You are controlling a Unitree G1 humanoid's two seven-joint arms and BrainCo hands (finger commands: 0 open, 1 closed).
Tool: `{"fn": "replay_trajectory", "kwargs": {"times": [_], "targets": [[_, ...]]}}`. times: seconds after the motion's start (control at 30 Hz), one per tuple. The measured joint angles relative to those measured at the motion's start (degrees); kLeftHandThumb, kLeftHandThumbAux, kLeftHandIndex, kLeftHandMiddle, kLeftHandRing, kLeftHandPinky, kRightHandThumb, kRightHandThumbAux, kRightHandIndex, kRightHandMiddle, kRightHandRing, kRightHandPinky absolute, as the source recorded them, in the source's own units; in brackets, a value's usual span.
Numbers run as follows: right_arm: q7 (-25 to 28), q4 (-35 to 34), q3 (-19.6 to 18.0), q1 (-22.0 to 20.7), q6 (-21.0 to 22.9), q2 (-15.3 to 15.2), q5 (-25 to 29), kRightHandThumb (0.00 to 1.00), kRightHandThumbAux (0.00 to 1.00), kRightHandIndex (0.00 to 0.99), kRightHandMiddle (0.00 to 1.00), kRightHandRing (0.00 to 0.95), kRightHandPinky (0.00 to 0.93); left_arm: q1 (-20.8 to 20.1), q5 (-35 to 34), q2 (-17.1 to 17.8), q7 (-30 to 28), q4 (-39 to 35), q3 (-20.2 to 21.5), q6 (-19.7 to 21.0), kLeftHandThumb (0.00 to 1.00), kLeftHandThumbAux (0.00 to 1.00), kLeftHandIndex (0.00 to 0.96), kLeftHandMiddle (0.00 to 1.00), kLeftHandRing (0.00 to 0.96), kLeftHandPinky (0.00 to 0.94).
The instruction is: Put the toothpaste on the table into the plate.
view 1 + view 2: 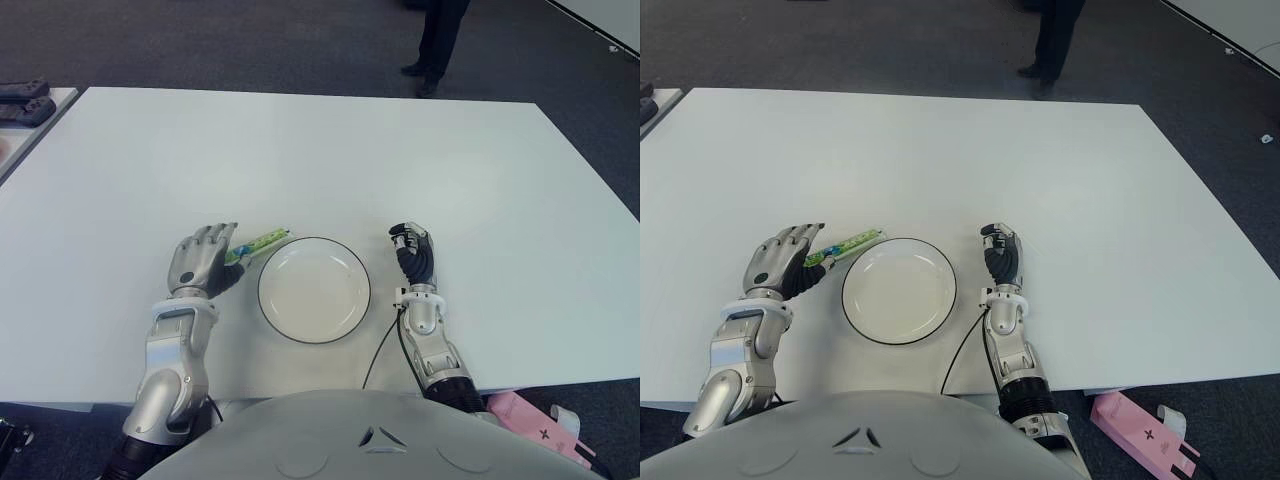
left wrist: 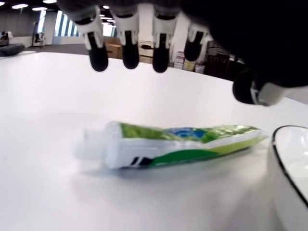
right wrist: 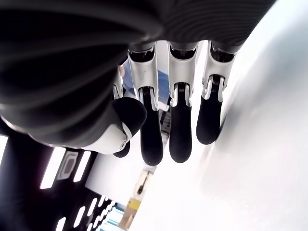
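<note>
A green and white toothpaste tube (image 1: 257,245) lies flat on the white table (image 1: 320,160), its tail end close to the upper left rim of the plate (image 1: 314,289). The plate is white with a dark rim and holds nothing. My left hand (image 1: 203,257) hovers over the tube's cap end, fingers spread and holding nothing; in the left wrist view the tube (image 2: 178,143) lies below the fingertips (image 2: 130,56), untouched. My right hand (image 1: 414,254) shows just right of the plate, fingers partly curled and holding nothing.
A person's legs (image 1: 436,45) stand beyond the table's far edge. Dark objects (image 1: 25,100) sit on a side surface at far left. A pink box (image 1: 527,420) lies on the floor at lower right.
</note>
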Motion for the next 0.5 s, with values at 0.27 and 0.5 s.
{"fn": "replay_trajectory", "kwargs": {"times": [0.27,0.5], "targets": [[-0.40,0.16,-0.02,0.01,0.00,0.13,0.02,0.837,0.688,0.428,0.456,0.430,0.391,-0.88,-1.16,1.78,-2.48,-2.03,-0.16,-2.23,0.490,0.256,0.000,0.107,0.105,0.130],[-0.61,0.27,0.00,0.01,-0.04,0.11,0.00,0.838,0.688,0.432,0.454,0.430,0.393,-1.73,-2.83,2.57,-2.48,-2.39,-0.03,-4.28,0.449,0.255,0.000,0.101,0.104,0.136]]}}
